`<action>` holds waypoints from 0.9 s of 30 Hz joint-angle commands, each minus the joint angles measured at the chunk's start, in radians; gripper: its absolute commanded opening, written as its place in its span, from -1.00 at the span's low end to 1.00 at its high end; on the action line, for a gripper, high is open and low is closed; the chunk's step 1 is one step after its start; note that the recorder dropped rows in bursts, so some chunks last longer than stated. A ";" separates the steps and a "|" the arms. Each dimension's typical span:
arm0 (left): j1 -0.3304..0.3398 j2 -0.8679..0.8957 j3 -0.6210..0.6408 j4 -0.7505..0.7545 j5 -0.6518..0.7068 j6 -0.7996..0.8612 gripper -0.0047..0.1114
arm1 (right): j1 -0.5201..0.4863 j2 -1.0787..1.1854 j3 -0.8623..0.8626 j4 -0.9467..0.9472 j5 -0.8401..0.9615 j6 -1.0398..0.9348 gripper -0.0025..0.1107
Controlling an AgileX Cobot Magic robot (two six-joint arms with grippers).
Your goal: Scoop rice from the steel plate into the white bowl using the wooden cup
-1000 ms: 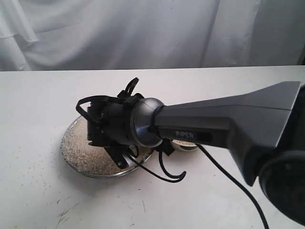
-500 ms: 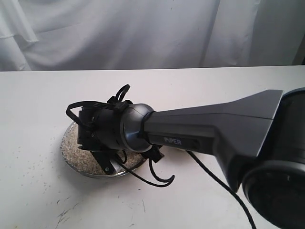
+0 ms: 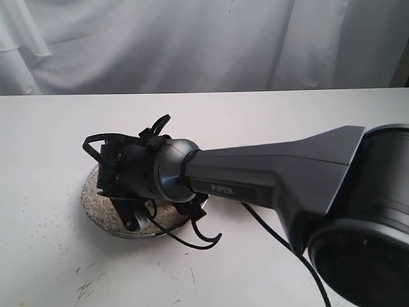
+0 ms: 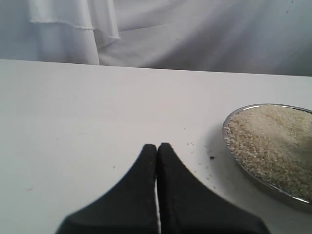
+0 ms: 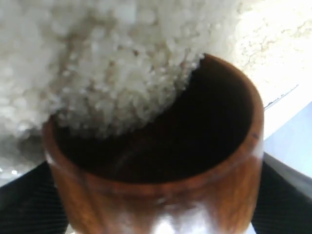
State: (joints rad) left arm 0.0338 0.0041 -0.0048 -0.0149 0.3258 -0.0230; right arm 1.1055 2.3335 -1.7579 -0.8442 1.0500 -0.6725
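Note:
The steel plate (image 3: 87,199) lies left of centre on the table, with rice (image 3: 102,206) heaped in it. My right arm reaches across over the plate and hides most of it. In the right wrist view the wooden cup (image 5: 161,200) is tipped with its dark mouth pressed into the rice (image 5: 97,63). My right gripper (image 5: 156,219) is shut on the cup, a black finger (image 5: 24,207) showing at each side. Beside the plate (image 4: 233,158), my left gripper (image 4: 157,146) sits shut and empty above the bare table. The white bowl is hidden behind the right arm.
Loose grains and dark specks (image 3: 83,288) lie scattered on the white table (image 3: 51,141) in front of the plate. A white cloth backdrop (image 3: 192,45) hangs behind the table. A black cable (image 3: 281,240) trails from the right arm.
The right arm has moved left across the plate with the cup, covering more rice. The white bowl, partly visible a second ago under the arm, is now hidden.

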 commanded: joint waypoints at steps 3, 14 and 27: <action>0.002 -0.004 0.005 -0.001 -0.007 -0.001 -0.92 | 0.008 0.050 -0.075 0.078 -0.033 0.010 -0.96; 0.002 -0.004 0.005 -0.001 -0.007 -0.001 -0.92 | 0.008 0.056 -0.105 0.109 -0.086 0.052 -0.96; 0.002 -0.004 0.005 -0.001 -0.007 -0.001 -0.92 | 0.006 0.056 -0.114 0.133 -0.142 0.138 -0.96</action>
State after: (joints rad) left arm 0.0338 0.0041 -0.0048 -0.0149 0.3258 -0.0230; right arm 1.1055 2.3835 -1.8650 -0.7278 0.9653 -0.5833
